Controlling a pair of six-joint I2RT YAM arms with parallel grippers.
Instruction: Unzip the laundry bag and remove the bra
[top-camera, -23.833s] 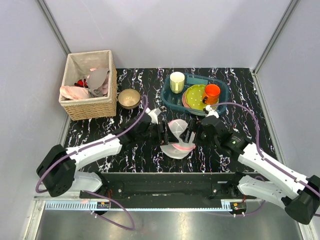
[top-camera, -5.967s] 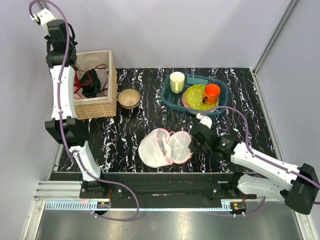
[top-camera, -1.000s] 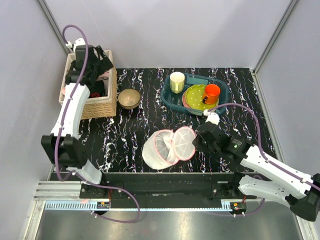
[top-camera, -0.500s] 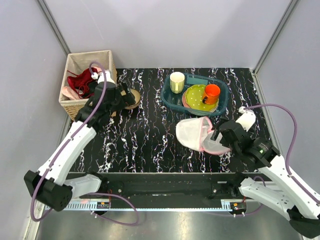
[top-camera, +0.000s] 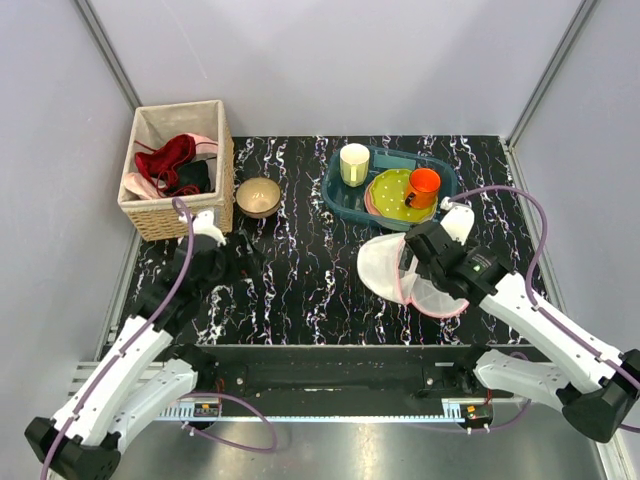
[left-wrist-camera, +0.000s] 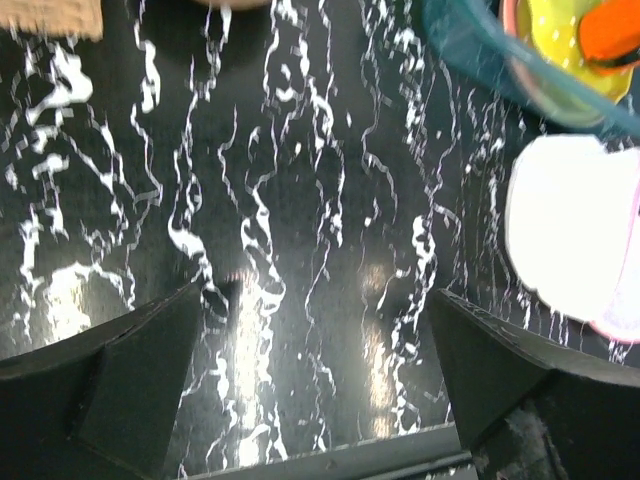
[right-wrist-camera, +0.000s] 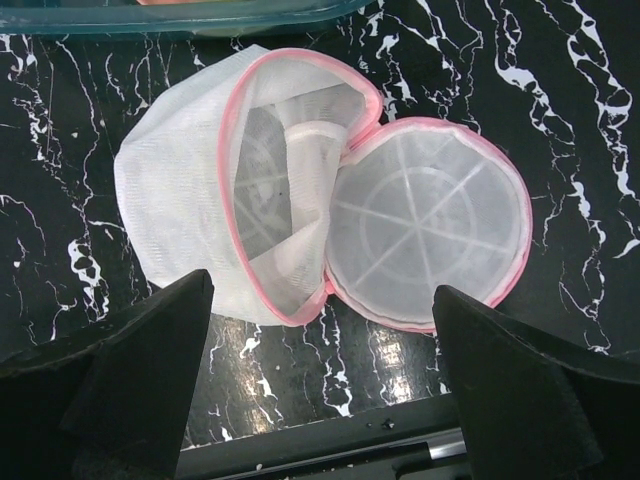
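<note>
The laundry bag (top-camera: 381, 266) lies unzipped on the black marble table, in front of the teal tray. In the right wrist view its white mesh body (right-wrist-camera: 175, 195) gapes open. Its round pink-trimmed lid (right-wrist-camera: 430, 225) is flipped out to the right, and only white mesh shows inside. My right gripper (top-camera: 428, 272) hovers over the bag, open and empty (right-wrist-camera: 322, 297). The maroon bra (top-camera: 165, 160) lies in the wicker basket (top-camera: 181, 214). My left gripper (top-camera: 232, 270) is open and empty over bare table (left-wrist-camera: 315, 295). The bag (left-wrist-camera: 565, 230) shows far to its right.
A teal tray (top-camera: 338, 195) holds a cream cup (top-camera: 354, 164), a green plate (top-camera: 388, 192) and an orange mug (top-camera: 423, 186). A brass bowl (top-camera: 258, 196) stands beside the basket. Pale cloths (top-camera: 140, 186) share the basket. The table's near edge (right-wrist-camera: 300, 455) is just below the bag.
My left arm has drawn back from the basket towards the near left. My right gripper has moved from the bag's right side to above it. The bra stays in the basket.
</note>
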